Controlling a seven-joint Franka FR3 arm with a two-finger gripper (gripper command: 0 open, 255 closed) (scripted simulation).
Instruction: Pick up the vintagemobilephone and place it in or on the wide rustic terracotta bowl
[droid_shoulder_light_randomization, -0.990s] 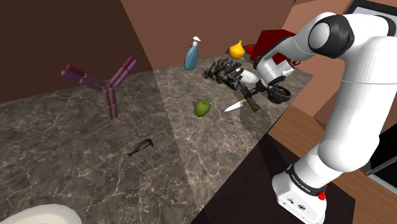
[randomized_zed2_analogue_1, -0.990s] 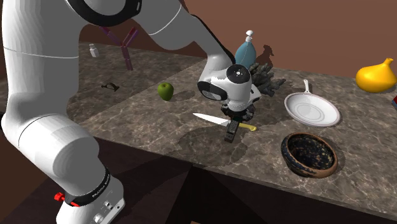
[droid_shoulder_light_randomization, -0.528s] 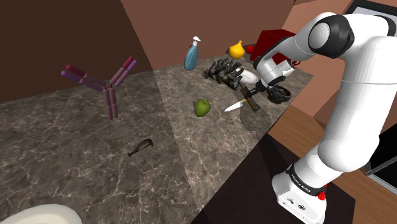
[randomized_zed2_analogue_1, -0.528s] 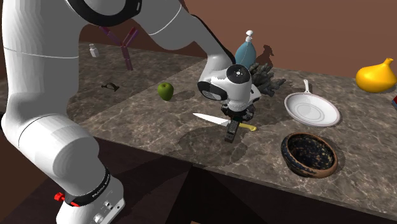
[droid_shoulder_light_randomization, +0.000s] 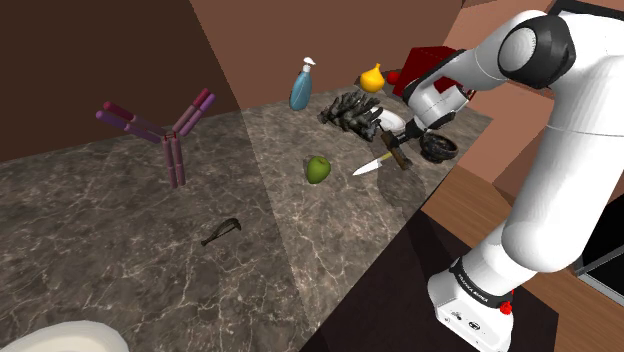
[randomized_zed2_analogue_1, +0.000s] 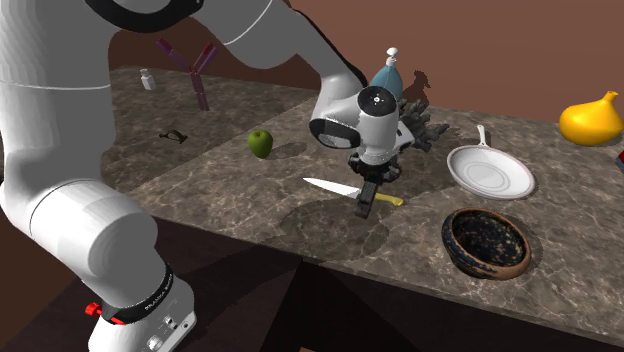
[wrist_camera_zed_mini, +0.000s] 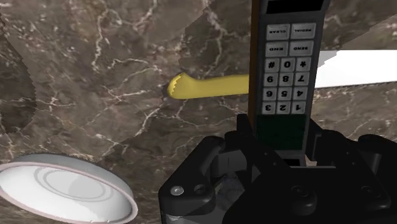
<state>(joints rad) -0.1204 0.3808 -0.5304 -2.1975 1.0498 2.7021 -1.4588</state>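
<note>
Black fingers (wrist_camera_zed_mini: 245, 137) of the gripper (randomized_zed2_analogue_1: 368, 190) were clenched on the vintage mobile phone (wrist_camera_zed_mini: 286, 67), one on each side of its dark body just below the grey keypad. In the second exterior view the phone hung nearly upright under the hand, its lower end close to the dark marble counter (randomized_zed2_analogue_1: 240, 205); whether it touched the stone could not be told. Right behind it lay a kitchen knife (randomized_zed2_analogue_1: 330, 186), its pale blade on one side of the phone and its yellow handle on the other.

Toward the second exterior view's right stood a white frying pan (randomized_zed2_analogue_1: 490, 175), the ringed white bottom bare to the camera and the handle pointing at the wall. Nearer the counter's front edge, well apart from the phone, sat the terracotta bowl (randomized_zed2_analogue_1: 482, 270), brown at the rim, with only its mottled dark inside showing.

Behind the gripper were a dark, jagged heap (randomized_zed2_analogue_1: 422, 128) that I could not name and a blue spray bottle (randomized_zed2_analogue_1: 386, 78). A green apple (randomized_zed2_analogue_1: 261, 142) lay off to that view's left, and a yellow gourd (randomized_zed2_analogue_1: 595, 118) at the far right. Farther off along the counter were a purple branched object (droid_shoulder_light_randomization: 165, 130), a small white bottle (randomized_zed2_analogue_1: 148, 78) and a small dark item (droid_shoulder_light_randomization: 222, 234) lying flat. A white rounded rim (droid_shoulder_light_randomization: 60, 335) cut into the shoulder view's lower left corner.
</note>
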